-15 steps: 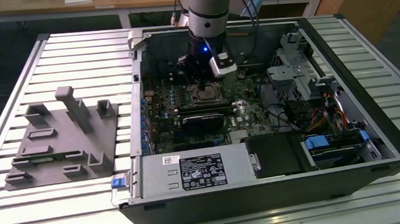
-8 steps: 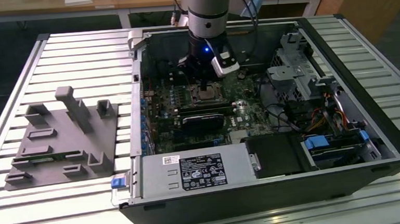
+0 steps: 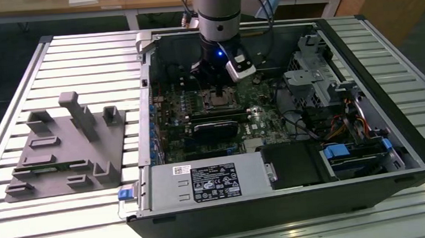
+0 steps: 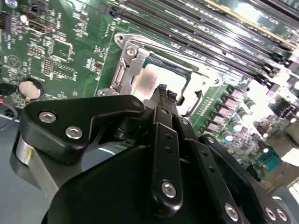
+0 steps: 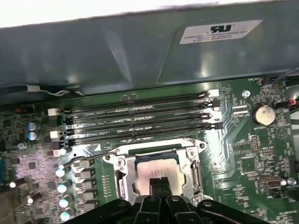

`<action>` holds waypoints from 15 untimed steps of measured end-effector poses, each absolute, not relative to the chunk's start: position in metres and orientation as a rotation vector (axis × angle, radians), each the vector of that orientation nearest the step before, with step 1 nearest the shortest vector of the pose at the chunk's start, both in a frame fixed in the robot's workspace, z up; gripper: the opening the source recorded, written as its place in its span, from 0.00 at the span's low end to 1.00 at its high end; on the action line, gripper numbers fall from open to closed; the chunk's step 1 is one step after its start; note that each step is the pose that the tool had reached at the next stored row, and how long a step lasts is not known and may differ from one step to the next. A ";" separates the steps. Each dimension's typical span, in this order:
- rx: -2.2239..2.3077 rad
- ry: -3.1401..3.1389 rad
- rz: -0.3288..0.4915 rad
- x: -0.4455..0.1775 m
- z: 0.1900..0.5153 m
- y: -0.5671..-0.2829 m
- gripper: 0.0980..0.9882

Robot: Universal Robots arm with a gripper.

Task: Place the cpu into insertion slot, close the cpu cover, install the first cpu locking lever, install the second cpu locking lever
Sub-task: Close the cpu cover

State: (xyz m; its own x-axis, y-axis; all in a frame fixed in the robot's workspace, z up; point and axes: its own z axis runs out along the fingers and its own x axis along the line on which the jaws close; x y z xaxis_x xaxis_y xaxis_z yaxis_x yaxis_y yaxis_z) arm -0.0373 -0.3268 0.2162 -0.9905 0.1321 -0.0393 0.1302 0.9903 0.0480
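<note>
- The cpu (image 5: 156, 169), a flat, pale silver square, sits in the insertion slot (image 5: 155, 155), directly beneath the gripper (image 5: 159, 185) (contact unclear).
- The gripper's black fingers are pressed together, holding nothing.
- The cpu cover (image 5: 123, 179), a thin shiny metal frame, lies flat around the chip.
- Long black memory slots (image 5: 140, 119) line the green motherboard (image 5: 261, 154) nearby.

Small flat square chip (image 5: 148, 171) (image 4: 150, 82), pale silver-beige metal top: seated flat in square socket (image 5: 157, 157) with silvery rim and dark inner edge, just beside the long black memory slots (image 5: 140, 116), sides parallel to them. Thin square silvery metal frame plate (image 5: 154, 149) (image 4: 133, 63) with big window: lying down flat over socket, chip top showing through window. Thin wire lever (image 5: 89, 156): sticking out along socket side nearest memory slots; latched or not, can't tell.
</note>
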 end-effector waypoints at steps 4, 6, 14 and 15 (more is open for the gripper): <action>0.165 3.084 0.072 -0.038 0.215 -0.327 0.01; 0.148 3.085 0.072 -0.040 0.215 -0.328 0.01; 0.095 3.087 0.074 -0.050 0.212 -0.330 0.01; 0.089 3.088 0.074 -0.052 0.211 -0.330 0.01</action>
State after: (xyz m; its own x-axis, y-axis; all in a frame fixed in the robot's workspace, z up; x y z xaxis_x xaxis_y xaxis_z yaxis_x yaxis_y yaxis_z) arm -0.0520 -0.3297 0.2115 -0.9970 0.0589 -0.0503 0.0564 0.9972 0.0493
